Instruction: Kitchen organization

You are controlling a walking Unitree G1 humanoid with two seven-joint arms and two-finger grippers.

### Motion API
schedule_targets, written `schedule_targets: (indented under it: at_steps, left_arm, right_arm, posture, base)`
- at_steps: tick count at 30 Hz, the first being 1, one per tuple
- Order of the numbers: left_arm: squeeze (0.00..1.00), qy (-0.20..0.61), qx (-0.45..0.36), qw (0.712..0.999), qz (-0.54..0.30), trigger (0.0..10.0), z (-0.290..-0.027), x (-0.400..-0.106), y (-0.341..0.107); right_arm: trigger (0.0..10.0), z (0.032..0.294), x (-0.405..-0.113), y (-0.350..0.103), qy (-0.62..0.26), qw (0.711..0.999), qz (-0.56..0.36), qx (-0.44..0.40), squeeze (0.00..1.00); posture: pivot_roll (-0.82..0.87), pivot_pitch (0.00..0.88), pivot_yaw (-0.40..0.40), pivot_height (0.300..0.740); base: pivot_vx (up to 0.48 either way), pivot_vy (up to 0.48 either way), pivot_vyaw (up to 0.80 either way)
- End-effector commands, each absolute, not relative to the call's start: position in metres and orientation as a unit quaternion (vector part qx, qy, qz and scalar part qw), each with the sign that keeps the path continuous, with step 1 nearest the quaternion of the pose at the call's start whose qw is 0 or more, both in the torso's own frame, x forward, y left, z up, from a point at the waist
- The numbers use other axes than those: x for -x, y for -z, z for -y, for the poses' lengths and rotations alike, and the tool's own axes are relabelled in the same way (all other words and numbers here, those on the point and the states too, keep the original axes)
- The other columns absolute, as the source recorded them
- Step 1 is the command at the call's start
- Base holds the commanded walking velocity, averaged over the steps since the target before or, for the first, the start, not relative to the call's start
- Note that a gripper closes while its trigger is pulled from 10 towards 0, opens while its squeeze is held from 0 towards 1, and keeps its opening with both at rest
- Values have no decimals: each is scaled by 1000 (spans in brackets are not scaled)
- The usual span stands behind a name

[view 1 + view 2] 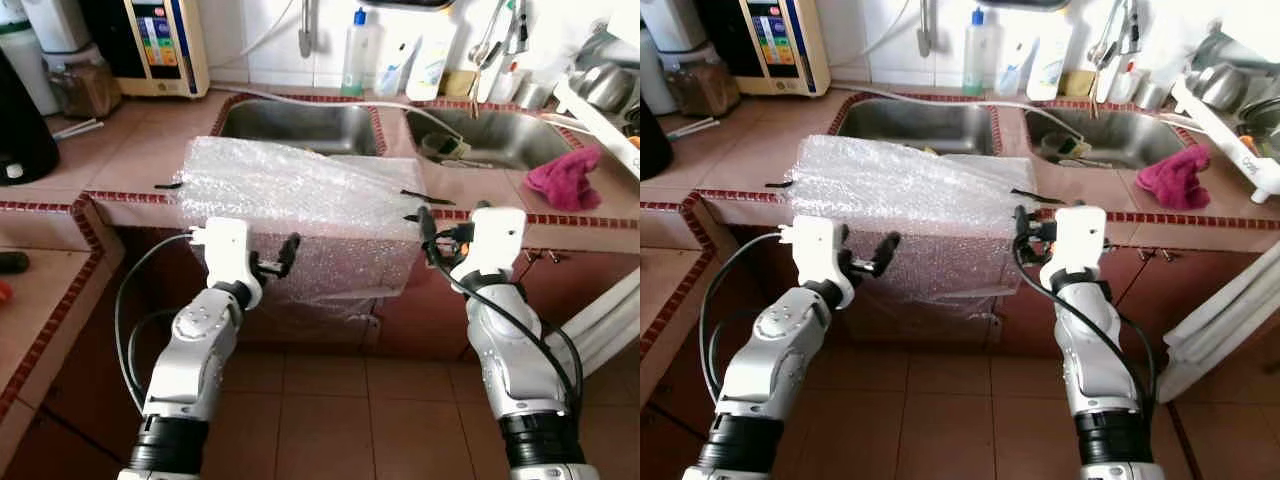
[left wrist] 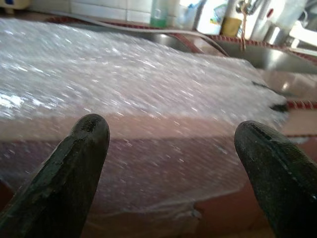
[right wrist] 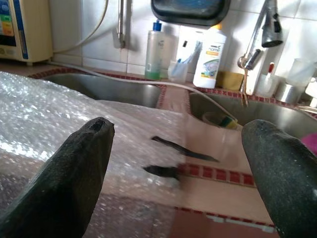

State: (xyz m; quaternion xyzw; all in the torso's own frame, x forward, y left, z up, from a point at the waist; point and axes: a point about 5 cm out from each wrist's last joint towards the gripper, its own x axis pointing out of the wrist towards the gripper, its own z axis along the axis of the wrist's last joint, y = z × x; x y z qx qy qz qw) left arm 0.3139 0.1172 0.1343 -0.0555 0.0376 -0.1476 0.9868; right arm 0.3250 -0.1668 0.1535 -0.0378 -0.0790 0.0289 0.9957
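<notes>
A sheet of bubble wrap (image 1: pixel 300 200) lies over the front edge of the tiled counter (image 1: pixel 130 165), its upper part flat on the tiles before the left sink (image 1: pixel 300 125) and its lower part hanging down the cabinet face toward the floor (image 1: pixel 330 410). Strips of black tape (image 1: pixel 425 197) show at its right edge, and another at its left edge. The left gripper (image 1: pixel 275 258) is held up in front of the hanging part, near its left side, fingers (image 2: pixel 74 163) spread wide and gripping nothing; in the left wrist view the wrap spans the gap between them, just ahead. The right gripper (image 1: pixel 432 232) is at the wrap's right edge, a little above the height of the counter rim and close to the tape, fingers (image 3: pixel 74 173) also spread wide and empty; whether they touch the wrap cannot be told. A magenta cloth (image 1: pixel 565 178) lies on the counter beside the right sink (image 1: pixel 500 135), well apart from the wrap. Bottles (image 1: pixel 360 50) stand against the tiled wall behind the sinks
</notes>
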Motion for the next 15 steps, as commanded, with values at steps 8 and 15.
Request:
schedule_targets:
  at_steps: [8,15]
  left_arm:
    - [0,167,59,983,-42,10000,-108,-314,-133]
    - [0,165,61,983,-46,10000,-109,-314,-132]
  right_arm:
    - [10000,176,-323,-152,-12,996,76,44,0]
    - [10000,177,-323,-151,-13,996,74,47,0]
  posture:
    - [1,0,-5,740]
    - [5,0,-7,740]
  base:
    - [0,-371,-159]
    - [0,-344,-790]
